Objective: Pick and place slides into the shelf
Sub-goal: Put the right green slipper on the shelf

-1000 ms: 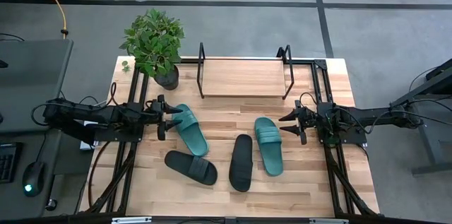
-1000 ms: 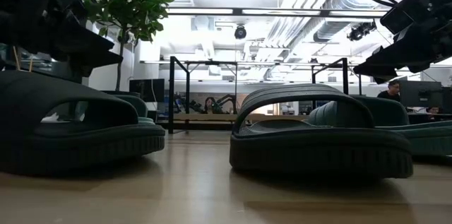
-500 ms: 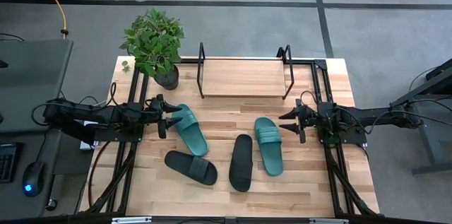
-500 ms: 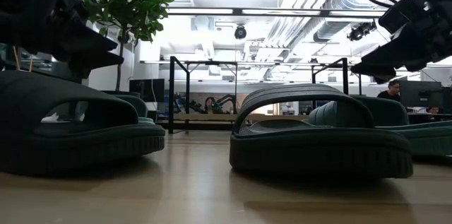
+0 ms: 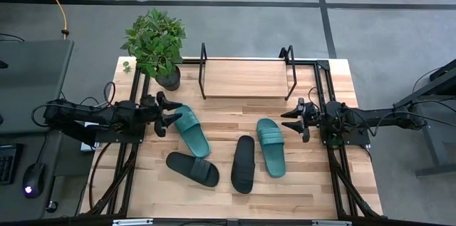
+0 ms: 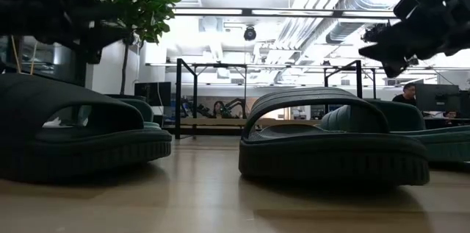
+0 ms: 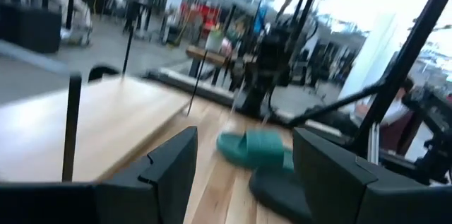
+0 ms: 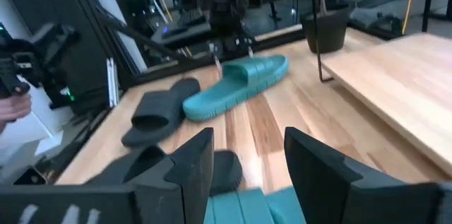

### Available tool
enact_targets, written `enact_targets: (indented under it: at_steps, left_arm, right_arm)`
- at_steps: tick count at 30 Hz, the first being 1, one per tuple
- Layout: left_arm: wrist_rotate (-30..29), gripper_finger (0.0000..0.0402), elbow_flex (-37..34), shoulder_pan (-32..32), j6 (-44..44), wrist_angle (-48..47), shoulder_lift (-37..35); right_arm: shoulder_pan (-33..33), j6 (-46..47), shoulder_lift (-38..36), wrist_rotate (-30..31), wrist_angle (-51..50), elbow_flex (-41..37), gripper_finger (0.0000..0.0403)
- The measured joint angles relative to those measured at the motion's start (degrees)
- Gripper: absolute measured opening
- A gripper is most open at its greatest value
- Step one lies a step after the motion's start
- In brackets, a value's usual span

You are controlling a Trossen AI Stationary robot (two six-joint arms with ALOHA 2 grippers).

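Note:
Four slides lie sole-down on the tabletop: a teal one (image 5: 189, 130) just in front of my left gripper (image 5: 176, 113), a black one (image 5: 192, 169) nearer the front edge, a black one (image 5: 243, 164) in the middle, and a teal one (image 5: 271, 147) beside my right gripper (image 5: 286, 122). The shelf (image 5: 246, 78), a light board between black loop frames, stands at the table's far edge. Both grippers hover open and level at the table's sides, facing each other, with nothing between their fingers. The left wrist view shows the right teal slide (image 7: 254, 146). The right wrist view shows the left teal slide (image 8: 236, 86).
A potted plant (image 5: 157, 44) stands at the far left corner, next to the shelf's left frame (image 5: 204, 69). Black rails (image 5: 335, 162) run along both side edges under the arms. Bare wood (image 5: 235, 115) lies between the shelf and the slides.
Both grippers have tipped their fingers up from a downward slant to level. The left one has also risen a little. Neither has opened or shut, and the slides have not moved.

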Motion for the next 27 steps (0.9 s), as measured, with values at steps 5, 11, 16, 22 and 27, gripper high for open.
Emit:
enact_targets:
  at_steps: [5, 11, 16, 22, 27]
  left_arm:
    - [-0.24, 0.0215, 0.0, 0.0, -2.19, 3.31, 0.0]
    - [1.41, 0.0215, 0.0, 0.0, -8.36, 3.09, 0.0]
    - [2.17, 0.0215, 3.6, 0.0, -8.7, -1.24, 0.01]
    - [2.76, 0.0215, 12.75, 0.0, -8.28, -15.06, 1.97]
    - [2.74, 0.0215, 17.39, 0.0, -6.52, -17.25, 4.64]
  right_arm:
    - [0.0, -1.19, 0.02, 1.17, 2.27, 0.0, 0.0165]
    - [0.38, -5.85, 0.02, 1.68, 3.8, 0.0, 0.0165]
    - [3.04, -8.97, 0.11, 1.64, 3.29, 1.8, 0.0165]
    - [8.77, -14.9, 0.96, 7.93, -4.89, 8.98, 0.0165]
    - [15.17, -18.15, 6.4, 19.45, -12.28, 16.21, 0.0165]
